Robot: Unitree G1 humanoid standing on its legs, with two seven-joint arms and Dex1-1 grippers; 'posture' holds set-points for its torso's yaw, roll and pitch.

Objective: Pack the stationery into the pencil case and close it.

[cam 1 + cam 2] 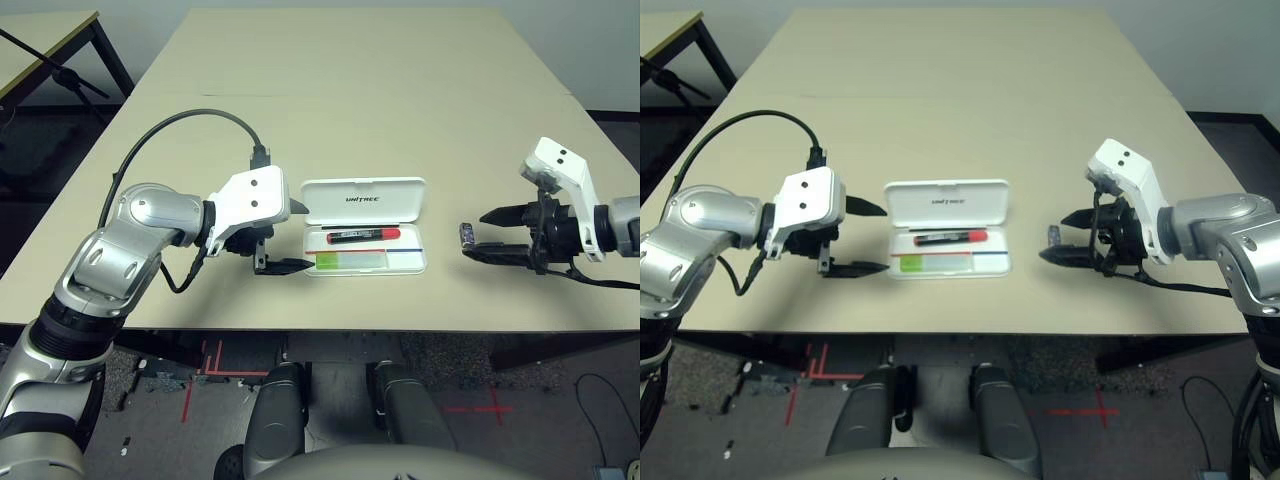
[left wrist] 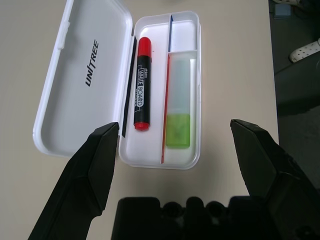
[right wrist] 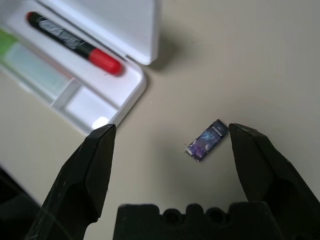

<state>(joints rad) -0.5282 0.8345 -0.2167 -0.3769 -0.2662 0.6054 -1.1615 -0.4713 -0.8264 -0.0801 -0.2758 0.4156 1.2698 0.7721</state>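
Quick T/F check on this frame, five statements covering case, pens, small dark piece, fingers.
1. The pencil case lies open on the table. True.
2. The red marker is out on the table beside the case. False: it lies in the case's tray.
3. The green highlighter lies in the tray, in the compartment next to the marker. True.
4. The small dark piece is already in the case. False: it sits on the table, apart from the case, near the right gripper.
5. The left gripper has its fingers shut on the lid. False: its fingers are open and hold nothing.
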